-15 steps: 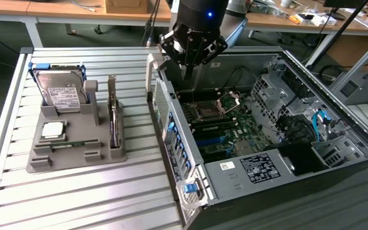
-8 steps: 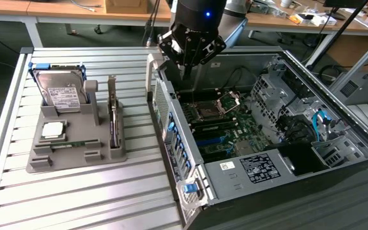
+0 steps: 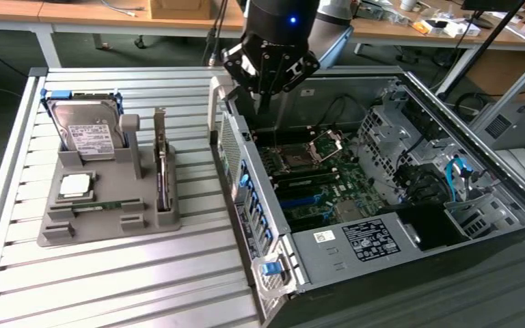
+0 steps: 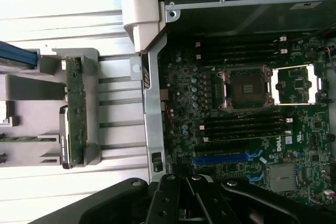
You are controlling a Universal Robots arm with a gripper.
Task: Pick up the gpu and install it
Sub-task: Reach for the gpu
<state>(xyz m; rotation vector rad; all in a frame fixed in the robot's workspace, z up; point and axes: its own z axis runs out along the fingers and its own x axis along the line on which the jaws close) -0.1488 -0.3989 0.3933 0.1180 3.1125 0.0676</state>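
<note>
Above the case (image 3: 335, 254) edge, the gripper (image 3: 264, 104) hangs, fingers shut and empty; the gpu (image 3: 161, 164) stands untouched in its holder (image 3: 107, 220). Pick step pending: grasping requires opened fingers at the gpu.

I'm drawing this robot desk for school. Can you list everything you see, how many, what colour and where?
gpu: one, dark, standing on edge in the holder, on the side nearest the computer case.
hard drive: one, silver with a white label, upright at the holder's far end.
memory stick: one, green, in a holder slot.
processor chip: one, silver, flat on the holder.
holder: one, grey, on the table.
table: one, silver slats, the exterior view's left.
computer case: one, grey, open, the exterior view's right.
motherboard: one, dark green, inside the case.
tool: one, black, shut, empty, above the case's far end.
</note>
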